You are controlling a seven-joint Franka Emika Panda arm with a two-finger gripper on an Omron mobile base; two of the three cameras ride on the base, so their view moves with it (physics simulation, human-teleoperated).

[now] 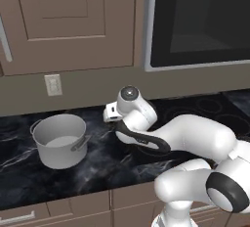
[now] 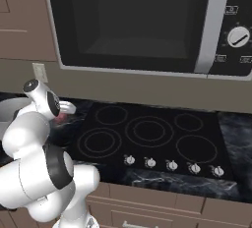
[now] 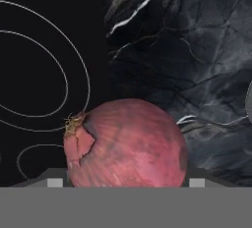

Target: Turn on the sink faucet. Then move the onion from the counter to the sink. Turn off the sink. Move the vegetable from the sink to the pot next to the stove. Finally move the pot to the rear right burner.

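Glossy white arm (image 1: 195, 135), dark joint caps

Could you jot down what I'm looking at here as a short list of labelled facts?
Setting: glossy black marble counter beside a flat black glass cooktop
Vegetable: reddish-pink round onion, close in front of the hand camera, between the gripper's fingertips
Gripper: two-finger gripper, jaws wide around the onion
Pot: grey metal pot, upright on the counter, left of the arm
Above: black microwave
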